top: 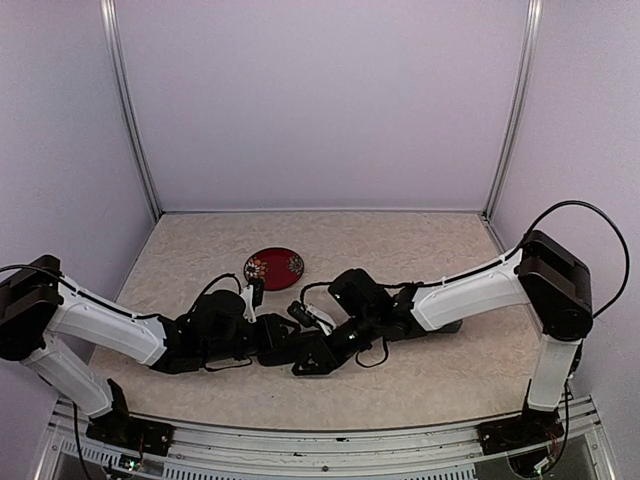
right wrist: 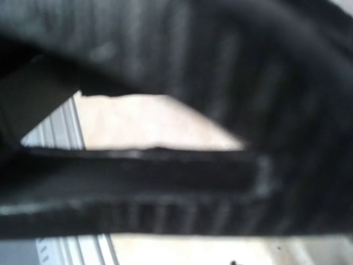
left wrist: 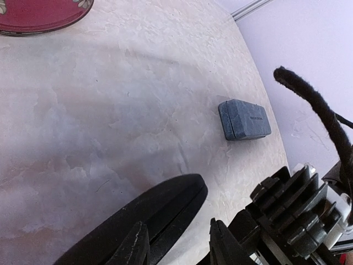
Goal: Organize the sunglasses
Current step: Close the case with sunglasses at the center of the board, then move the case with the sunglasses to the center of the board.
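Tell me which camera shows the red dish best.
Top external: the whole red dish lies in view, round, its patterned face visible. The left wrist view catches only a slice of the dish at its top left corner. The right wrist view, blurred and filled with dark shapes, shows none of it.
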Motion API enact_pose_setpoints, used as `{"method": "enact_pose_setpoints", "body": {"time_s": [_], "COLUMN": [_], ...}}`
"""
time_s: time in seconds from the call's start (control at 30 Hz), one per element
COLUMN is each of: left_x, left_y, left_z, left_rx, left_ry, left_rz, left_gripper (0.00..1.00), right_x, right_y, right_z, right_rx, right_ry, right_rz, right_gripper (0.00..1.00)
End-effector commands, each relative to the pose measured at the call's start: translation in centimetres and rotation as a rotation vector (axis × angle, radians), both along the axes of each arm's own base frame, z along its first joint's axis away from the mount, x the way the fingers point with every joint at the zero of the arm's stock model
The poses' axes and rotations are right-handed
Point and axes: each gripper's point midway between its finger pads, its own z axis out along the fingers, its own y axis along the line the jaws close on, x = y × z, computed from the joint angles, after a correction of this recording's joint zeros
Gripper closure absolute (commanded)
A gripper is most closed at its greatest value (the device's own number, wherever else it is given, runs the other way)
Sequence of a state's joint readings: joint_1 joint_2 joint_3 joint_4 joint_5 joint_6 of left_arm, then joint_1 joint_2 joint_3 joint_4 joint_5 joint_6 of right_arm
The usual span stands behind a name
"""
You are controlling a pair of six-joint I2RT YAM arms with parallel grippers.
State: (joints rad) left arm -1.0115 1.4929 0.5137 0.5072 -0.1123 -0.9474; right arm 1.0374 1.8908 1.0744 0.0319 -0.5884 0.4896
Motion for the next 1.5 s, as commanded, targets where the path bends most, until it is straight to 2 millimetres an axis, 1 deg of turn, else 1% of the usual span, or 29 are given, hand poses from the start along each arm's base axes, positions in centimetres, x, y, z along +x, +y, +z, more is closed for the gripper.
{"method": "enact_pose_setpoints", "body": {"time_s": [0.0,0.17,0.3,0.33,0.4,0.53,0.6,0.67,0.73,0.83,0.97,1.1,1.17,1.3,1.43,1.47], "left_x": [0.4,0.6,0.8,0.8,1.0,1.0,0.9,0.8,0.8,0.8,1.2,1.4,1.4,1.5,1.7,1.7], "left_y": [-0.8,-0.3,-0.2,0.0,0.6,2.7,3.9,4.7,5.5,6.0,6.4,6.6,6.8,7.1,7.2,7.2], "left_z": [2.2,2.2,3.0,3.4,3.9,3.9,3.3,2.4,1.5,0.9,0.9,1.0,1.1,1.2,1.2,1.2], "left_rx": [-0.036,-0.001,0.050,0.061,0.080,0.127,0.141,0.144,0.144,0.138,0.137,0.134,0.128,0.127,0.125,0.125], "left_ry": [-0.050,-0.061,-0.111,-0.125,-0.146,-0.153,-0.134,-0.100,-0.065,-0.042,-0.039,-0.038,-0.040,-0.045,-0.048,-0.048], "left_rz": [-0.006,0.012,-0.004,-0.002,0.011,0.061,0.085,0.094,0.105,0.116,0.131,0.141,0.145,0.155,0.160,0.159], "left_gripper": [0.63,0.60,0.50,0.48,0.41,0.33,0.29,0.27,0.26,0.25,0.25,0.25,0.25,0.24,0.24,0.24], "right_x": [0.1,0.7,0.6,0.6,0.7,2.2,3.0,3.6,4.1,4.8,5.8,7.0,7.4,7.2,7.2,7.3], "right_y": [-0.6,-1.7,-2.7,-3.0,-3.9,-5.7,-6.4,-6.4,-6.1,-5.4,-3.8,-2.6,-2.4,-2.6,-3.3,-3.2], "right_z": [1.6,2.3,2.9,3.1,3.5,4.0,3.4,2.4,1.6,0.2,-1.4,-2.1,-2.2,-1.8,-1.1,-0.6], "right_rx": [0.023,0.026,0.027,0.027,0.012,-0.062,-0.113,-0.162,-0.190,-0.224,-0.252,-0.211,-0.177,-0.084,0.001,0.032], "right_ry": [-0.004,-0.035,-0.064,-0.100,-0.161,-0.317,-0.370,-0.400,-0.426,-0.457,-0.480,-0.430,-0.381,-0.265,-0.165,-0.158], "right_rz": [-0.009,-0.048,-0.046,-0.029,-0.024,-0.054,-0.059,-0.043,-0.016,0.023,0.091,0.104,0.099,0.083,0.039,0.026], "right_gripper": [0.58,0.53,0.49,0.47,0.42,0.23,0.12,0.05,0.02,0.01,0.04,0.15,0.23,0.41,0.52,0.55]}}
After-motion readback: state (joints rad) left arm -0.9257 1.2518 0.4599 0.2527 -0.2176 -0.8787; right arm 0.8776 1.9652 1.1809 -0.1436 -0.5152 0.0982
